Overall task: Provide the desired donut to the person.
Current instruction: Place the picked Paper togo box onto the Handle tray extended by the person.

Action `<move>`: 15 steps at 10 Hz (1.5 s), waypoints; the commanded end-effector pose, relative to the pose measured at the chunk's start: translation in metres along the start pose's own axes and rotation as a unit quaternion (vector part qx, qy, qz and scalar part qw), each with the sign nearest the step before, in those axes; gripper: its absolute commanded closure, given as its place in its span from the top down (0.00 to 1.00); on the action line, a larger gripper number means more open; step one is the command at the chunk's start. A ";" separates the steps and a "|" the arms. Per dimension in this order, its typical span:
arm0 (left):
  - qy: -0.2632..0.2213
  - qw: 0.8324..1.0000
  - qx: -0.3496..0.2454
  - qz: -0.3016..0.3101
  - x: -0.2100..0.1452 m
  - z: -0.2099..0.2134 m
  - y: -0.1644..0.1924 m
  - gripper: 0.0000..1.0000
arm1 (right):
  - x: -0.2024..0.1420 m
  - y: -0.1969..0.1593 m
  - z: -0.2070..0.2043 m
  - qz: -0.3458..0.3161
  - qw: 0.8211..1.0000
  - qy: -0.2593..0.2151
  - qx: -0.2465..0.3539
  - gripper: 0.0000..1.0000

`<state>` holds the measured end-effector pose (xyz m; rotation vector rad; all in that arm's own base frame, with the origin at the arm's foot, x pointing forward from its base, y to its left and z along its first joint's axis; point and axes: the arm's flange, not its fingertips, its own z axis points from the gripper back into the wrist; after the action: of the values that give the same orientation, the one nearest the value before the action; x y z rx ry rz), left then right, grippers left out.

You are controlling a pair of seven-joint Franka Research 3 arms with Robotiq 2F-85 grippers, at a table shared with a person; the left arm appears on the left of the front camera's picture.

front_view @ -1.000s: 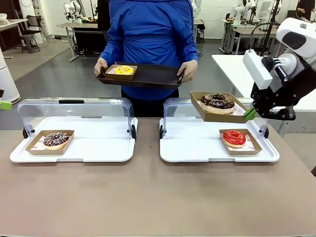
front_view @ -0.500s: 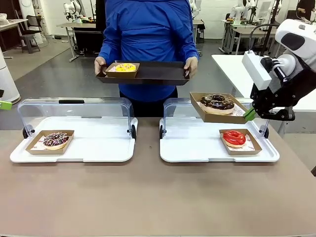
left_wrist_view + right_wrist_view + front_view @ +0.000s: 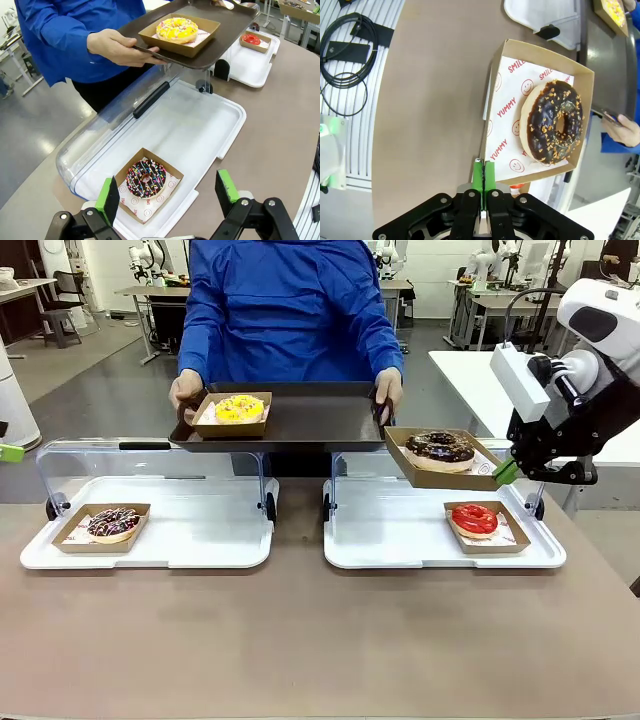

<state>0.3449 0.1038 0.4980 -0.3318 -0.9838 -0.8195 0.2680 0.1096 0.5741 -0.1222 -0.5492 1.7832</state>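
The person in a blue coat holds a dark tray with both hands above the clear lids. On it sits a boxed yellow donut, also seen on the tray as the yellow donut. My right gripper is shut on the rim of a cardboard box carrying a chocolate donut, held in the air just right of the tray. The right gripper pinches the box's edge beside the chocolate donut. My left gripper hangs open above a sprinkled donut.
Two white display trays with raised clear lids stand on the brown table. The left one holds the sprinkled donut. The right one holds a boxed red donut. The table's near half is bare.
The person has brought the dark tray forward and lower, until it hangs over the clear lids next to the held box. My right arm and its box have stayed in place.
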 end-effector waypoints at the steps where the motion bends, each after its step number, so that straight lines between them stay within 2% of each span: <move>1: -0.004 1.000 -0.001 0.002 -0.001 0.001 0.000 1.00 | 0.000 -0.001 -0.002 -0.002 1.000 0.003 -0.002 0.00; 12: -0.004 1.000 -0.001 0.002 -0.001 0.001 0.000 1.00 | 0.000 0.000 0.000 0.000 1.000 0.000 0.000 0.01; 15: -0.004 1.000 -0.001 0.002 -0.001 0.001 0.000 1.00 | 0.107 -0.096 -0.012 -0.033 0.996 0.076 0.018 0.01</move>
<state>0.3450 0.1033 0.4982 -0.3313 -0.9833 -0.8209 0.2906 0.1915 0.6050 -0.1620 -0.4935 1.7534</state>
